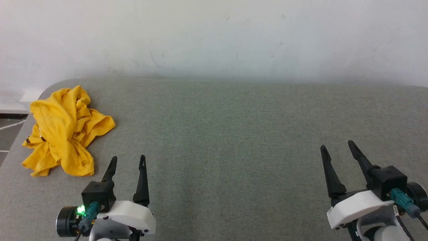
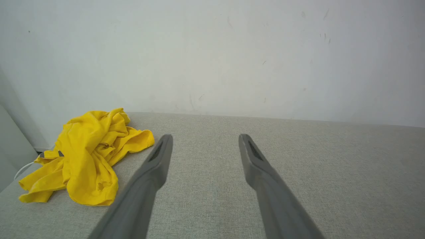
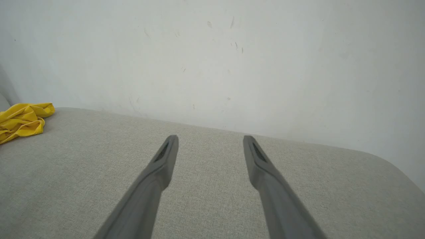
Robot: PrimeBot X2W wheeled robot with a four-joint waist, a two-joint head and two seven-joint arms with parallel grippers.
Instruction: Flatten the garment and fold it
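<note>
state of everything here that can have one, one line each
garment: crumpled in a heap, not flattened or folded, near the left corner of the grey surface
left gripper: open, empty, apart from the garment
right gripper: open, empty, far from the garment

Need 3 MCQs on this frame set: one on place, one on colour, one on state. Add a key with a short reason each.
1. Where on the grey surface does the garment lie?
A. at the robot's left edge
B. in the middle
C. at the robot's right edge

2. What colour is the garment?
A. blue
B. yellow
C. red

3. How do the left gripper and right gripper stand?
A. both shut on cloth
B. one open, one shut
C. both open, empty

Key:
1 A, the crumpled heap sits at the head view's left edge.
2 B, its folds show yellow in all three views.
3 C, both finger pairs are spread with nothing between them.
</note>
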